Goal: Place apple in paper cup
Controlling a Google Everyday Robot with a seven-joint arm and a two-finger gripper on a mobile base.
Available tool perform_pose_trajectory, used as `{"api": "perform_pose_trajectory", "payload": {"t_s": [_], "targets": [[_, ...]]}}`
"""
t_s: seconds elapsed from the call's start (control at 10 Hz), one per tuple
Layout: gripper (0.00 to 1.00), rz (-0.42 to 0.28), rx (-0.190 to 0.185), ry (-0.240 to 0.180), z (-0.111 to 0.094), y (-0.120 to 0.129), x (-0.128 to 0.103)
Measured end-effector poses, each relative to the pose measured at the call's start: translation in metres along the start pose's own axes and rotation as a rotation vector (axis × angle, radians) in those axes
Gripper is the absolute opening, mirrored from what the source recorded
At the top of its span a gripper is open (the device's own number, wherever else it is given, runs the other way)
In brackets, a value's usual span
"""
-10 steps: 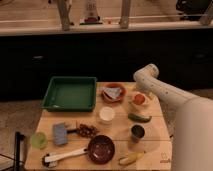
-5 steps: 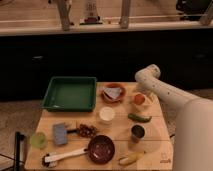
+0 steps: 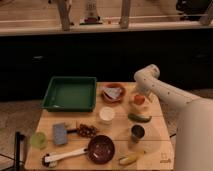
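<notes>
As the pale wooden table [image 3: 152, 144] runs left to right: a soft-looking round green cup [image 3: 37, 140] sits at lower left, with a blocky grey rectangle [image 3: 60, 133] just beside it. A white long-handled tool [image 3: 61, 157] lies flat along the front edge. A rectangular green tray [image 3: 70, 106] with raised walls is at upper left of the tabletop. Centre: lumpy brown cluster [image 3: 87, 131], glossy dark-red round bowl [image 3: 101, 149], and behind them the white cylindrical paper cup [image 3: 106, 115], upright. An orange dish [image 3: 113, 93] holding something grey sits at the back. Right of centre: curved yellow banana [image 3: 129, 159], shiny metal cup [image 3: 137, 132], long smooth green vegetable [image 3: 139, 118]. The round reddish apple [image 3: 139, 100] is near the table's back right, well apart from the paper cup. The gripper [image 3: 140, 93] on the smooth white arm [image 3: 165, 92] is right at the apple. Cannot tell how far open it is, or whether it has hold.
</notes>
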Motion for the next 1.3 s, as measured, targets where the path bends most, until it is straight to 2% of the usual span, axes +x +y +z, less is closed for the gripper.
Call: {"api": "perform_pose_trajectory", "payload": {"t_s": [0.2,0.9,1.1,1.3], "targets": [[0.77,-0.009,0.002,-0.009,-0.001,-0.002,-0.005],[0.08,-0.019,0.001,0.001,-0.005,-0.003,-0.012],[0.00,-0.027,0.006,0.009,-0.012,-0.005,-0.011],[0.00,-0.037,0.015,0.018,-0.019,-0.007,-0.011]]}}
